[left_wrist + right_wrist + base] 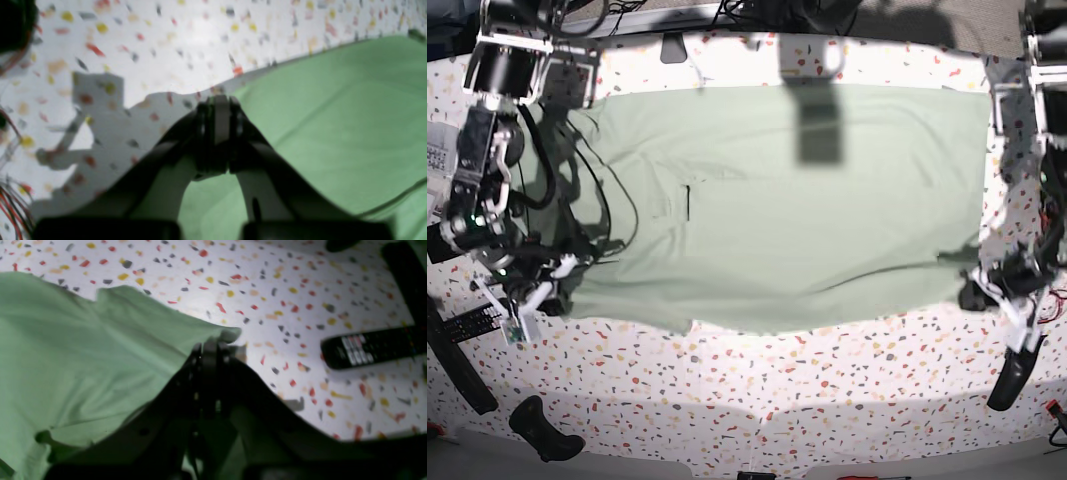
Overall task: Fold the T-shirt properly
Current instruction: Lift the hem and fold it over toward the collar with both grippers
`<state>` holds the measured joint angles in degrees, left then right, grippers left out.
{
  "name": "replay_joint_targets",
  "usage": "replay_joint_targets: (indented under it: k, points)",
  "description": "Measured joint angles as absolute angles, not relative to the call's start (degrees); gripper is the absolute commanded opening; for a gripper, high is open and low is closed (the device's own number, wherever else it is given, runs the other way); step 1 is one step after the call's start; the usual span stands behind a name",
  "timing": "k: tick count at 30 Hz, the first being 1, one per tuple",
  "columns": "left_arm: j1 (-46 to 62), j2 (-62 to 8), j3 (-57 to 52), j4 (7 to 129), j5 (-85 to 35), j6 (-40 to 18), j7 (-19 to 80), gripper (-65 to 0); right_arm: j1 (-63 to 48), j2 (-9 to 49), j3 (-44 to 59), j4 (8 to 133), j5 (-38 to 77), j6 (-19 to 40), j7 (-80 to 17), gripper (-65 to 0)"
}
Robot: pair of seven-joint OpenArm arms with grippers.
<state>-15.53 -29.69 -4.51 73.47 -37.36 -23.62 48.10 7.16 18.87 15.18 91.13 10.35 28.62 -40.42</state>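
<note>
1. In your left wrist view, the left gripper (220,103) has its jaws pressed together, their tips at the edge of the T-shirt (333,126). The view is blurred, so you cannot tell whether cloth is caught between them. The shirt fills the right side of the view, its near edge raised off the speckled table (186,43), and the gripper's shadow falls on the bare table to the left.

2. In your right wrist view, the right gripper (213,343) is also pressed together, right at a corner of the T-shirt (83,356), which spreads over the left half of the view. A black remote control (370,346) lies on the table (283,280) to the right, well apart from the shirt.

3. In your base view, the T-shirt (827,200) is spread out with its near edge off the table (757,380), between the two arms. The right gripper (552,275) sits at the shirt's near corner on the view's left, and the left gripper (980,290) at its near corner on the view's right. The remote control (472,325) lies just beside the right arm.
</note>
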Motion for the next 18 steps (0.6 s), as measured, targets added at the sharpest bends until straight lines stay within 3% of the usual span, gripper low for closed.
replay_joint_targets:
  k: [18]
  points:
    - [-11.8, -31.4, -4.5, 79.8, -37.2, -23.2, 59.0, -65.0, -1.3, 18.8, 15.9, 101.8, 10.3, 28.6, -41.5, -65.0]
